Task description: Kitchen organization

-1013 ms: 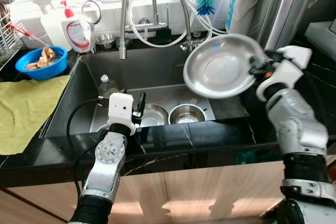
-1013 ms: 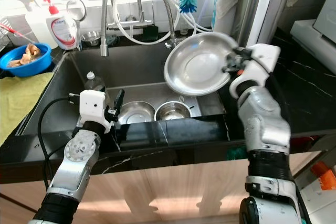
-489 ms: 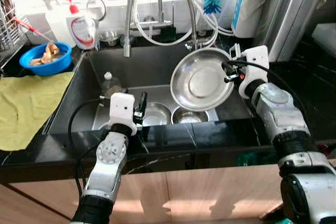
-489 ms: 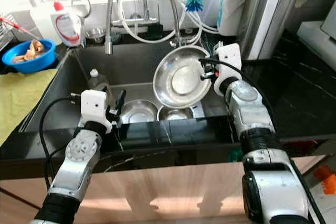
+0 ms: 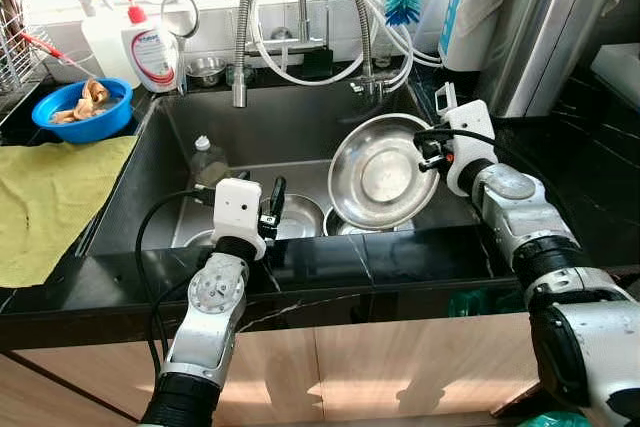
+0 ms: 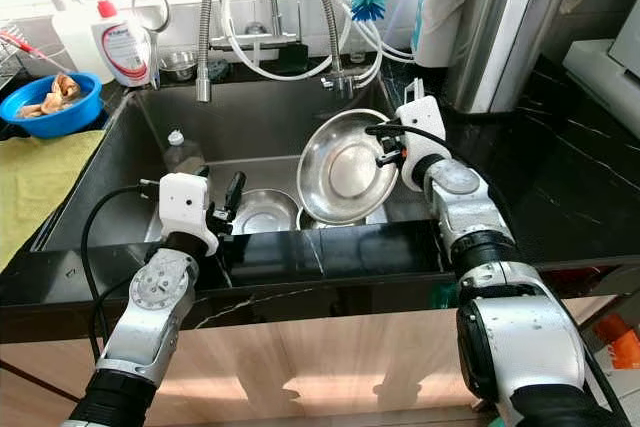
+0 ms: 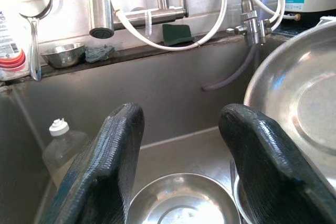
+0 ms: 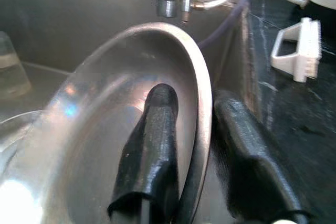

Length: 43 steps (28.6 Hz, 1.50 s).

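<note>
My right gripper fingers pinch the steel plate rim, tilted over the sink's right side | my left gripper fingers spread above a bowl in the basin | black counter right, yellow cloth and blue bowl far left

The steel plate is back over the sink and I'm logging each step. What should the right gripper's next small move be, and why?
Probably lower it further. The right gripper pinches the steel plate by its rim, tilted above the steel bowls in the sink; the left gripper hovers open.
</note>
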### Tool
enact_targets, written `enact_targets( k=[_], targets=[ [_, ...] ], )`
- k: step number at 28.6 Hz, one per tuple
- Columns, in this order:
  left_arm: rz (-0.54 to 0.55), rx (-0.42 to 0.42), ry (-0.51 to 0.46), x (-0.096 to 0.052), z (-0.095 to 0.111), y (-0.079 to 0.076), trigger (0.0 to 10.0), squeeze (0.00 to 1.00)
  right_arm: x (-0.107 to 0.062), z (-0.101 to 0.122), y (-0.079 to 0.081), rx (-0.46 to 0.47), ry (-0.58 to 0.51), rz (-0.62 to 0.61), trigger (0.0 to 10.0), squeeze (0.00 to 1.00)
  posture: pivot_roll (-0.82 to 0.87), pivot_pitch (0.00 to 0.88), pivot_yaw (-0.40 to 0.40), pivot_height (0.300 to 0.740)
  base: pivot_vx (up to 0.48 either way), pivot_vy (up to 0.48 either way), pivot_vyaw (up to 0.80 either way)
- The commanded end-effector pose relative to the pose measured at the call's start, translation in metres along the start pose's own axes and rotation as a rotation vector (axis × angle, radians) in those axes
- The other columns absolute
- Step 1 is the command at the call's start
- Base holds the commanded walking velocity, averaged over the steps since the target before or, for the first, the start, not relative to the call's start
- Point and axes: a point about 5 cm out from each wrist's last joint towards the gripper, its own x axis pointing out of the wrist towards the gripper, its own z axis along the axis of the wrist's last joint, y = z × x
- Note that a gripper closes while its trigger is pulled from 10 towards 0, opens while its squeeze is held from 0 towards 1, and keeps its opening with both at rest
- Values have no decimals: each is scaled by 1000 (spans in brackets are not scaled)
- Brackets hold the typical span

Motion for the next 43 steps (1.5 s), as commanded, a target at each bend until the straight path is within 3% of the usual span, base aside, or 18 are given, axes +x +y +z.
enact_targets(
  k=[1, 5, 7, 11, 17, 21, 24, 25, 31, 32, 36, 37, 40, 43],
  targets=[
    [-3, -7, 5, 0, 1, 1, 10000, 0, 3, 10, 3, -18, -28, 11, 10000, 1000, -87, 0, 25, 740, 0, 0, 0],
    [-3, -7, 5, -1, 1, 1, 10000, 0, 4, 9, 3, -18, -26, 10, 10000, 1000, -87, 0, 25, 740, 0, 0, 0],
    [-1, -8, 7, -1, 1, 1, 10000, 0, 4, 9, 3, -17, -28, 9, 10000, 0, -90, 0, 24, 740, 0, 0, 0],
    [1, -8, 6, -1, 1, 1, 10000, 0, 4, 15, 0, -17, -61, -16, 10000, 0, -89, 0, 23, 740, 0, 0, 0],
    [12, -5, -2, -1, 2, 2, 10000, 0, -2, 47, -9, -18, -277, -133, 10000, 0, -90, 0, 24, 740, 0, 0, 0],
    [22, -3, -15, 0, 4, 3, 10000, 0, -20, 54, -7, -51, -453, -240, 10000, 0, -98, 0, 33, 740, 0, 0, 0],
    [25, 0, -24, 0, 5, 4, 10000, 0, -32, 51, -2, -38, -509, -269, 10000, 0, -99, 0, 34, 740, 0, 0, 0],
    [30, 3, -33, 1, 6, 5, 10000, 0, -43, 47, 4, -38, -539, -288, 10000, 0, -105, 0, 39, 740, 0, 0, 0],
    [80, 17, -77, 3, 12, 11, 10000, 0, -72, 29, 21, 47, -578, -371, 10000, 0, -117, 0, 51, 740, 0, 0, 0],
    [104, 22, -102, 4, 17, 15, 10000, 0, -83, 23, 30, 58, -594, -388, 10000, 0, -116, 0, 53, 740, 0, 0, 0],
    [119, 31, -133, 3, 22, 19, 10000, 0, -98, 10, 41, 76, -598, -438, 10000, 0, -121, 0, 56, 740, 0, 0, 0],
    [120, 39, -143, 2, 24, 20, 10000, 0, -108, 1, 50, 73, -577, -455, 10000, 0, -115, 0, 56, 740, 0, 0, 0],
    [122, 43, -146, 1, 24, 21, 10000, 0, -113, -5, 55, 109, -551, -484, 10000, 0, -114, 0, 56, 740, 0, 0, 0],
    [130, 48, -149, -1, 23, 22, 10000, 0, -119, -4, 58, 79, -537, -518, 10000, 0, -111, 0, 58, 740, 0, 0, 646]
  ],
)
